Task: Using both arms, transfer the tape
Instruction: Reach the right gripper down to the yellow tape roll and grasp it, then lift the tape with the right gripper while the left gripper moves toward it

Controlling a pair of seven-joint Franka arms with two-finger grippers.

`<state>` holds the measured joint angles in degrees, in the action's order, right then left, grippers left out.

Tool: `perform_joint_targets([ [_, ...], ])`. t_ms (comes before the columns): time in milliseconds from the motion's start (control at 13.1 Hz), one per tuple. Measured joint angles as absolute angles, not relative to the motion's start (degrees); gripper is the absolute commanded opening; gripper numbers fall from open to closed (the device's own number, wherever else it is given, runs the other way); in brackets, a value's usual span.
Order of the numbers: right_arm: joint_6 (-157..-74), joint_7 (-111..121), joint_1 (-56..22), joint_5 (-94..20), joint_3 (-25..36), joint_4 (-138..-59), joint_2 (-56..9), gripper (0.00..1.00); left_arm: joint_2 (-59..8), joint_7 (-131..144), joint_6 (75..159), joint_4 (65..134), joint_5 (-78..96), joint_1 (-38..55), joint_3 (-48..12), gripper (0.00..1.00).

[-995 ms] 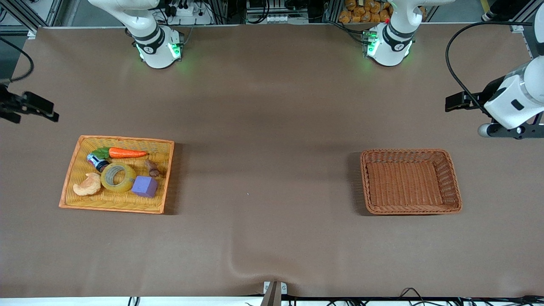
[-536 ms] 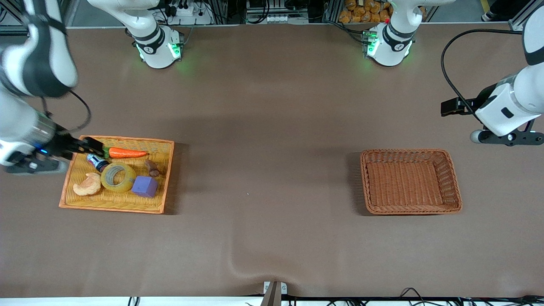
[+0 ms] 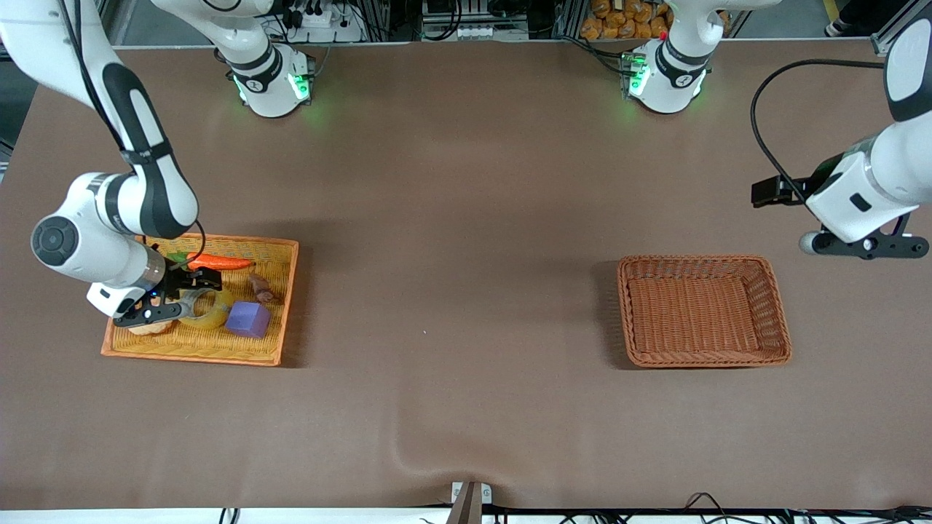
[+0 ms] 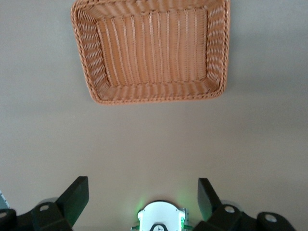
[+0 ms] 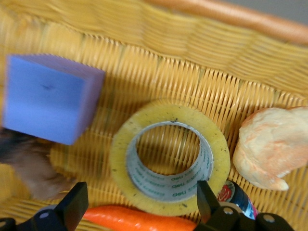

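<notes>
While both arms reached over the table [image 3: 466, 218], we counted two baskets and one roll of tape.

We saw the tape [image 3: 212, 311] lying flat in the yellow basket [image 3: 196, 349] at the right arm's end of the table, with one purple cube [image 3: 247, 319] just beside it, one carrot [image 3: 218, 262], one bread-like piece [image 5: 272, 147], a brown lump [image 3: 260, 289] and a small can [image 5: 236, 197]. The right hand [image 3: 191, 291] hovered over the tape with fingers spread wide, grasping nothing; the left hand [image 4: 143, 197], also spread and empty, hung over bare table near the empty brown basket [image 3: 703, 356]. Only the right wrist view showed print on the tape's grey-white core, which we could not read; only the front view showed both baskets together.
</notes>
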<state>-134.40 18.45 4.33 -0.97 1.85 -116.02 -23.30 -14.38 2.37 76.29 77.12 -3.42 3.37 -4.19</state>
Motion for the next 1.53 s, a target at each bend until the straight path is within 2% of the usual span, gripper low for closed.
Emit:
perform_joint_targets([
  [306,-136.72,18.69,3.37,-0.97,1.20,-117.68,-24.06,0.97,-19.51,4.84,80.86,72.66,-3.04,3.55,-4.60,1.00],
  [459,-137.90,18.69,3.20,-0.97,1.19,-118.08,-24.66,0.74,-19.92,8.28,83.43,72.06,-1.62,3.56,-4.60,1.00],
  [536,-138.70,18.69,3.24,-0.97,1.23,-118.26,-25.15,0.59,-19.91,11.09,85.10,71.93,-0.15,3.56,-4.60,1.00],
  [689,-139.40,18.68,3.34,-0.97,1.34,-118.27,-26.03,0.10,-20.08,16.80,89.31,71.93,2.79,3.57,-4.59,1.00],
  [765,-139.41,18.67,3.35,-0.97,1.35,-118.27,-26.19,0.00,-20.39,19.28,91.36,71.95,3.98,3.57,-4.59,1.00],
  [1071,-136.33,18.63,2.92,-0.97,1.14,-117.06,-24.24,0.00,-22.83,28.94,100.48,72.01,5.80,4.81,-4.63,1.00],
  [1301,-121.16,18.46,1.29,-0.99,1.00,-111.23,-17.52,0.00,-25.30,34.47,107.68,72.05,5.81,7.16,-4.66,1.00],
  [1530,-106.70,9.44,-4.40,-1.57,0.68,-100.89,-13.93,0.00,-27.52,42.27,113.86,72.07,5.81,9.94,-4.60,1.00],
])
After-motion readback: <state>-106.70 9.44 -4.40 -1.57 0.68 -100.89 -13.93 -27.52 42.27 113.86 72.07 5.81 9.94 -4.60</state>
